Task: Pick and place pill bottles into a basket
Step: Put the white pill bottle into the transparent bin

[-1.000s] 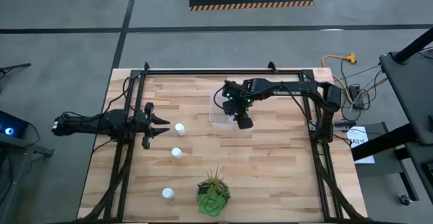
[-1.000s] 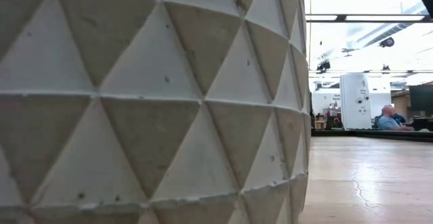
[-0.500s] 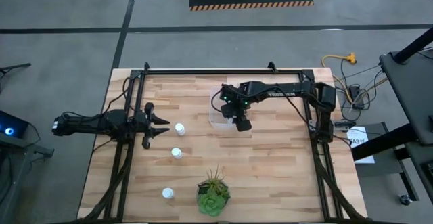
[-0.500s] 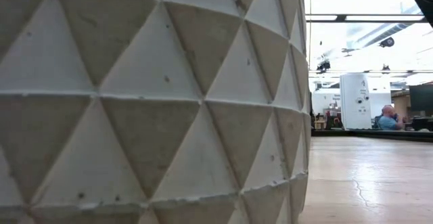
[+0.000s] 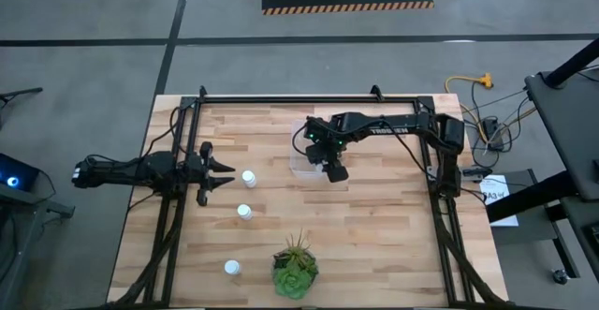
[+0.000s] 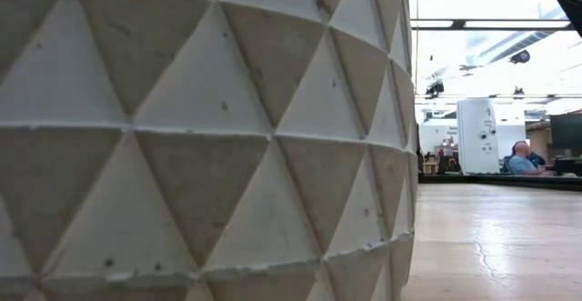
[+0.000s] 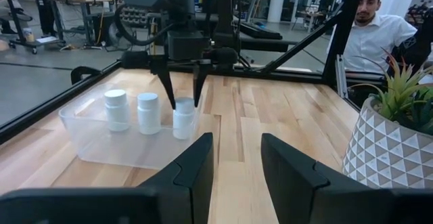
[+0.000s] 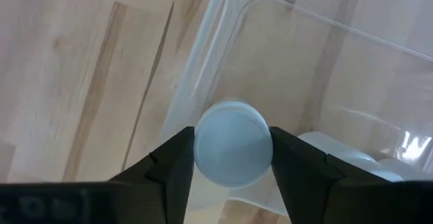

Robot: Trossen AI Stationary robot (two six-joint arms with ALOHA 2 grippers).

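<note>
From my seat, the right gripper (image 8: 232,158) has its two fingers flanking the white cap of a pill bottle (image 8: 233,151), touching or nearly touching it on both sides; I judge this a release in progress, though I cannot tell whether the pinch is fully let go. The bottle stands upright inside the basket (image 7: 88,137), at the end of a row with two more bottles (image 7: 116,109) just beside it, which suggests they are being lined up to leave room for the rest. From above, that gripper (image 5: 329,157) hangs straight down over the clear bin near the table's middle. Three bottles remain out on the wood: one (image 5: 249,177) just beside the left gripper (image 5: 225,172), whose fingers show a gap in its own wrist view and I read them as partly open, one (image 5: 243,212) farther along, and one (image 5: 232,267) near the green plant (image 5: 295,268). So I reckon the job is half done.
</note>
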